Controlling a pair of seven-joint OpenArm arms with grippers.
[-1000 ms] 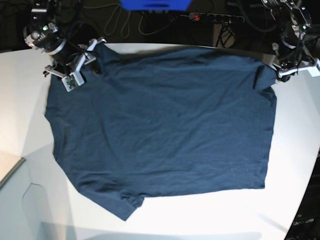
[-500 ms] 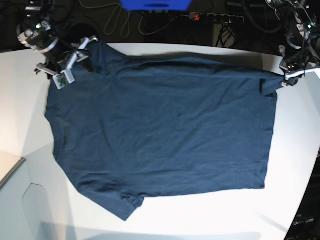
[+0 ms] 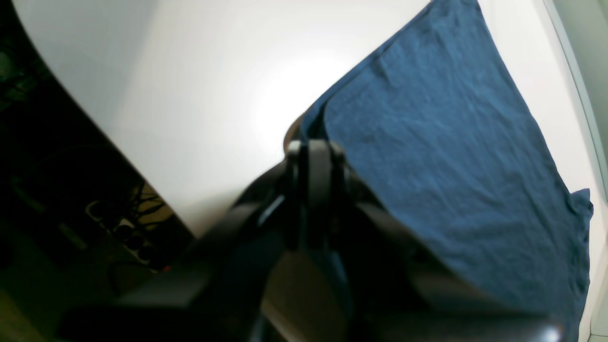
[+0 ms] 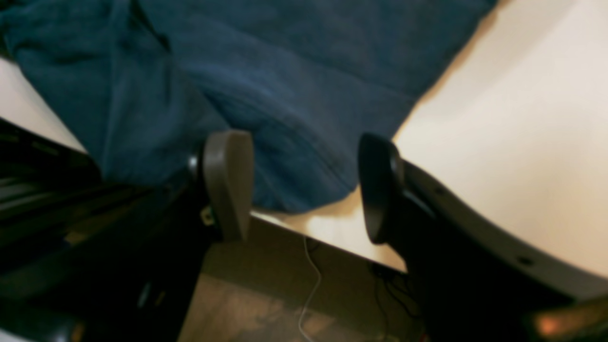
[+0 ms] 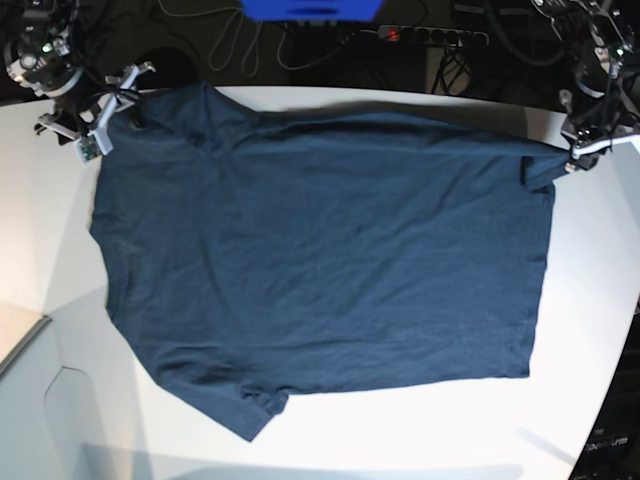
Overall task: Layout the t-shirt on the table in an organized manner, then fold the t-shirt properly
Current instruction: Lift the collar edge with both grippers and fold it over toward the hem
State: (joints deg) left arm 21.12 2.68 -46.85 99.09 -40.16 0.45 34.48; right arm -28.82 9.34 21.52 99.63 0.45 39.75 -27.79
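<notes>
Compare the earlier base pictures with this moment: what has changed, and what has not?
The right gripper, open, has drawn back off the t-shirt toward the table's far corner. The left gripper stays shut on the t-shirt's opposite corner, now lifted slightly. The t-shirt remains spread flat.

t-shirt: dark navy-blue, short-sleeved, spread nearly flat, few wrinkles
pose: one sleeve bunched at the near left corner, far right corner drawn to a point
table: white, smooth, curved edge, under the whole t-shirt

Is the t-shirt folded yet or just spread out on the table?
Spread, not folded. The t-shirt lies open in a single flat layer on the table; only a bottom corner and the two far corners are crumpled.
</notes>
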